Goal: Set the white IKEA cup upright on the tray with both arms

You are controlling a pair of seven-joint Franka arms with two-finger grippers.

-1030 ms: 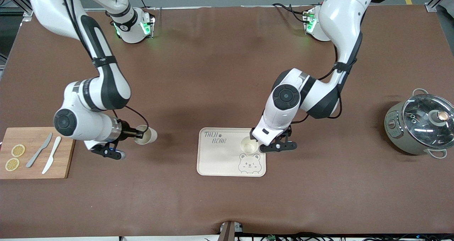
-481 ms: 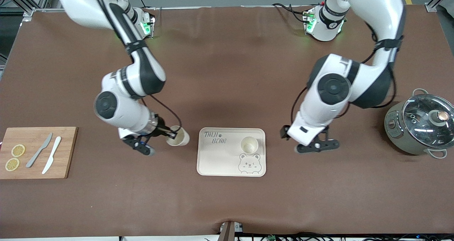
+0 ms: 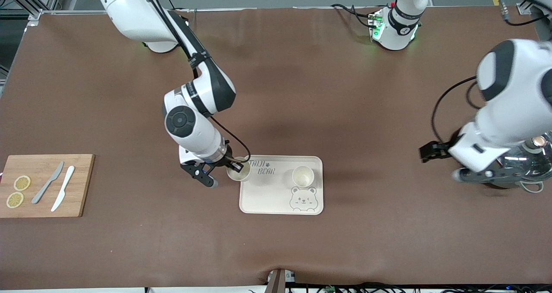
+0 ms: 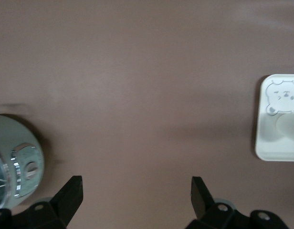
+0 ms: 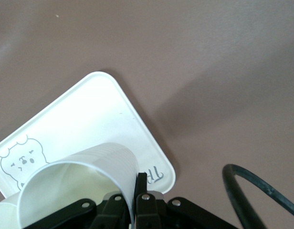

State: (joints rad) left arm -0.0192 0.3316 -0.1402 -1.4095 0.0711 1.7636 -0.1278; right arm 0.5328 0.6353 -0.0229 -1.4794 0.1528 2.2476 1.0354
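So the right tool (image 3: pixel 235 165) has carried its white cup (image 3: pixel 238 172) from near the cutting board (image 3: pixel 45 185) to the tray (image 3: pixel 276 200) edge, pinching the rim. The left tool (image 3: pixel 448 163), wide open, has backed off toward the pot (image 3: pixel 524 165), leaving its cup (image 3: pixel 302 176) upright on the tray. Second placement looks next.

Flat cream rectangular tray (image 3: pixel 267 198): grey bear drawing, grey "TAIJI BEAR" lettering. Two white cups: one (image 3: pixel 302 176) on tray, one (image 3: pixel 238 172) at its corner. Table (image 3: pixel 276 90): plain brown. Wooden cutting board (image 3: pixel 79 185): light brown; yellow lemon slices (image 3: pixel 18 191). Grey-green pot (image 3: pixel 513 163).
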